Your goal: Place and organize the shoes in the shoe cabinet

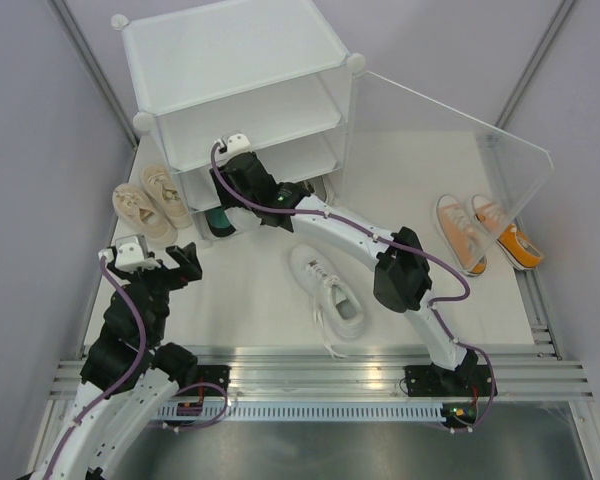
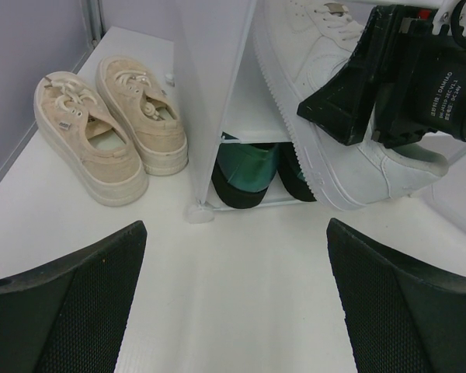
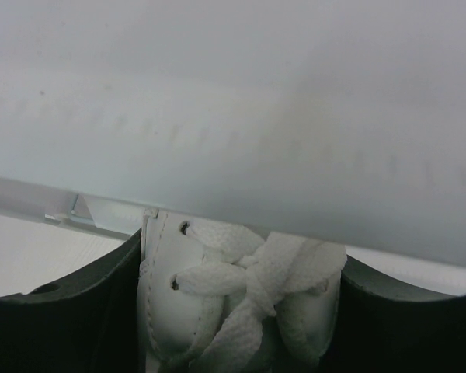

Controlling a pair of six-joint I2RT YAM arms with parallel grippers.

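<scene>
1. Left gripper [image 2: 234, 233]: high over the table [image 1: 250, 310], on the near left. Claw spread wide, nothing in it. It faces the cabinet's front corner.
2. Loose white sneaker [image 1: 330, 290]: lies alone mid-table, laces up, well apart from both claws. Judged the mate of the one in hand.
3. Right gripper [image 3: 241, 264]: arm stretched out to the cabinet's open front. Claw part-closed across the laced throat of the held white sneaker [image 2: 318, 47], one finger on each side.
4. The held white sneaker hangs tilted in the air at the cabinet mouth, above the dark green shoes [image 2: 248, 171] that sit in the bottom tier. Cannot tell which tier it is meant for.
5. Beige pair [image 1: 150, 200]: side by side on the table, just left of the cabinet, outside it.
6. Orange pair [image 1: 485, 232]: far right, under the swung-open door panel [image 1: 460, 130].
7. Shoe cabinet [image 1: 240, 60]: upper tiers look bare.
8. Step in hand, as I read it: shelving the first white shoe. Next move calls for levelling it, sliding it in clear of the shelf edge, releasing, then fetching its mate.
</scene>
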